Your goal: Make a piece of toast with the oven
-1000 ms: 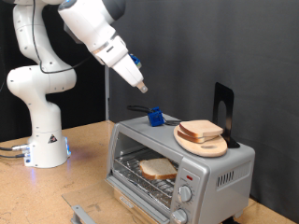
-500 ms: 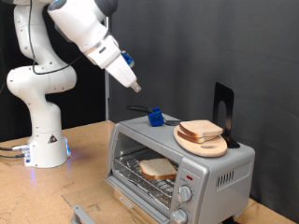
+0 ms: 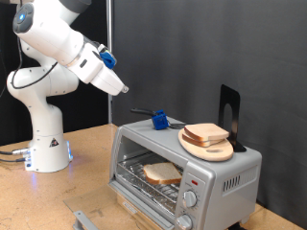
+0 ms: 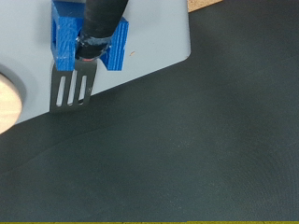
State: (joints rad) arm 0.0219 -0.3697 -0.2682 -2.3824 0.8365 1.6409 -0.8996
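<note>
Exterior view, left to right: the white arm stands on its base at the left of the frame on the wooden tabletop (image 3: 91, 153); its pincer (image 3: 122, 89) is raised in the upper left centre, pointing down and to the right; nothing shows between its fingers, and whether they are spread or together cannot be told at this size.

Centre and lower right: the oven (image 3: 182, 172) sits on the tabletop with its glass door dropped open; the piece of toast (image 3: 161, 172) lies flat on the wire rack inside, in the right part of the chamber; two round knobs show on the front at the right.

On the oven's top: a blue-handled spatula (image 3: 153, 118) rests at the left rear; a round wooden plate (image 3: 207, 148) with spare slices (image 3: 207, 133) stacked on it sits at the right; a dark upright stand (image 3: 229, 115) is behind it.

Governing relation: the toast lies well below and to the right of the pincer, well apart from it, inside the oven; the spatula is the nearest object to the pincer, also below and to the right; no contact with either.

Wrist view: the spatula (image 4: 79, 65), its blue block and slotted metal blade, lies on the pale oven top; the pincer's fingers do not show here.

Judgement: bread is loaded; door not yet shut.
</note>
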